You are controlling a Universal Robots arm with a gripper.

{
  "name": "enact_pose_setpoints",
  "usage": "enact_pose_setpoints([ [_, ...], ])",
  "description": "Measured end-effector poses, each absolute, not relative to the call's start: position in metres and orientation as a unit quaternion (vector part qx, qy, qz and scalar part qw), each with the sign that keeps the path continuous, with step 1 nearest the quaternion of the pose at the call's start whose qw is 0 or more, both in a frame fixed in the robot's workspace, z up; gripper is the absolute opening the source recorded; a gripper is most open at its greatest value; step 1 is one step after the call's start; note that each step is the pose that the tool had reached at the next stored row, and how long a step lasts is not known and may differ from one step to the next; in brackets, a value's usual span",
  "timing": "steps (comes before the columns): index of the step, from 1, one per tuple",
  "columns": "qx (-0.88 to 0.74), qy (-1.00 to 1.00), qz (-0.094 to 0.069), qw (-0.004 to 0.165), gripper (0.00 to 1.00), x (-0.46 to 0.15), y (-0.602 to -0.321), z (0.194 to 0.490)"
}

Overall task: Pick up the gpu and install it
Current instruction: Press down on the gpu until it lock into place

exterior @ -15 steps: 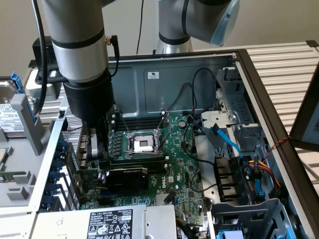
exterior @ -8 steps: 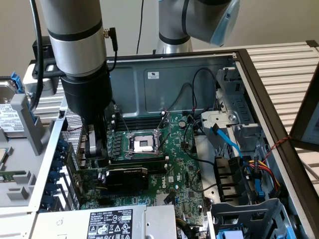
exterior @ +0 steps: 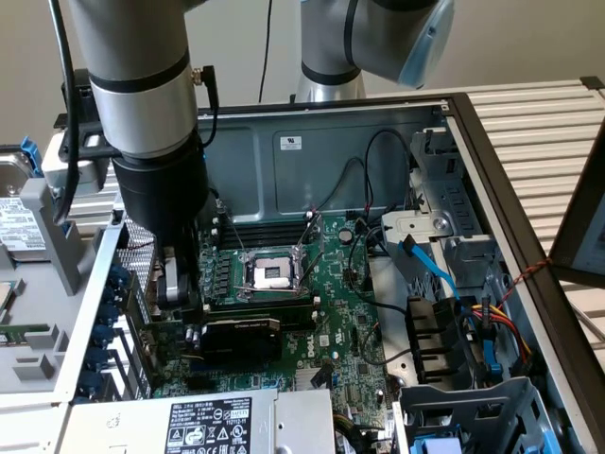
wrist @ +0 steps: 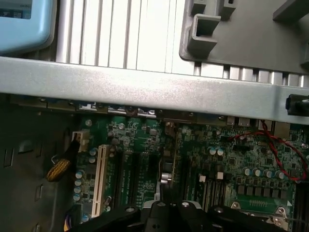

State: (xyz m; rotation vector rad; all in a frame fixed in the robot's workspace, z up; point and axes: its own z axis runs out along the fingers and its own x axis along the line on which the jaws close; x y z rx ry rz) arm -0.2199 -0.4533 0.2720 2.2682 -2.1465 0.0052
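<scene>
My black gripper (wrist: 169,212) hangs shut over the green motherboard (wrist: 227,159), its linkage dark against the board. A white expansion slot (wrist: 100,176) stands among black slots beside it. A twisted red and black wire (wrist: 270,140) loops across the capacitors. The grey metal case rim (wrist: 145,89) runs along the board's edge, with a ribbed pale surface (wrist: 120,29) beyond.

"DELL" on motherboard (exterior: 301,348); PSU label (exterior: 210,421) and hard drive label (exterior: 17,225) print too small to read.
</scene>
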Motion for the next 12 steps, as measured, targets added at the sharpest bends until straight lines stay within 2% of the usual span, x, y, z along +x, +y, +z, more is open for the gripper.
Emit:
enact_pose_setpoints([
  [12,0.726,-0.687,0.002,0.009,0.11,-0.2219,-0.4533,0.2715],
])
